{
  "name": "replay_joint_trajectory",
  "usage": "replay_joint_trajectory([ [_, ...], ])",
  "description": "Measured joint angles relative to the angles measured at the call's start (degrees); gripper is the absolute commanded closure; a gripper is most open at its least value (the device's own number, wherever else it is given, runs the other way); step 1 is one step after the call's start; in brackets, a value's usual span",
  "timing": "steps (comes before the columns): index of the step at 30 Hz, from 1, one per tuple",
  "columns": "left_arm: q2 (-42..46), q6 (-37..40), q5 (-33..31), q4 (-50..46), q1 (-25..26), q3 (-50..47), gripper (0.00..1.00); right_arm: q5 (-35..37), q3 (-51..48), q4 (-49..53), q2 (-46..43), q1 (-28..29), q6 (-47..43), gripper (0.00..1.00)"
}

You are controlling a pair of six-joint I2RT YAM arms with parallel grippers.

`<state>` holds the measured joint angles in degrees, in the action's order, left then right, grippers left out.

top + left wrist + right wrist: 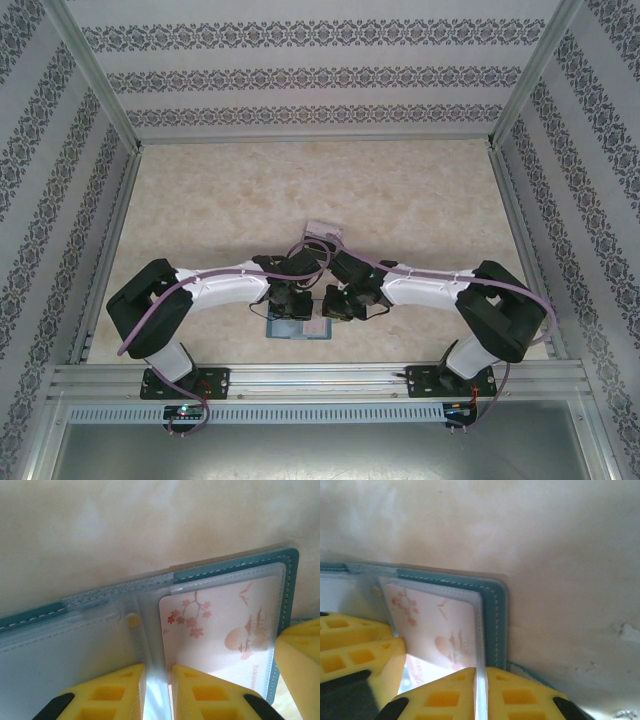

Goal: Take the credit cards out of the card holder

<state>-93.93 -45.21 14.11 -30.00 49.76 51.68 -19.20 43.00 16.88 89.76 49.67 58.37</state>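
The teal-blue card holder (235, 564) lies open on the table, near the front edge between the arms (290, 328). A pale pink credit card (220, 625) with blossom print sits inside its clear right-hand pocket and also appears in the right wrist view (435, 625). My left gripper (157, 672) is part open around a clear sleeve leaf at the fold, just left of the card. My right gripper (481, 672) is pinched on the pale outer edge of that pocket, beside the teal border (495, 610). The two grippers nearly touch above the holder (312, 303).
A small clear plastic box (322, 232) stands just behind the two wrists. The beige marbled table (300, 190) stretches behind it. Aluminium rails (110, 250) and patterned walls enclose the table on the left, right and back.
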Motion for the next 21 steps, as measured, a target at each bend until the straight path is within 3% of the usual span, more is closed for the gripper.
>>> replay_joint_trajectory([
  [21, -0.66, 2.6, -4.22, -7.34, 0.15, 2.95, 0.81, 0.26, 2.14, 2.93, 1.9, 0.0, -1.75, 0.85],
])
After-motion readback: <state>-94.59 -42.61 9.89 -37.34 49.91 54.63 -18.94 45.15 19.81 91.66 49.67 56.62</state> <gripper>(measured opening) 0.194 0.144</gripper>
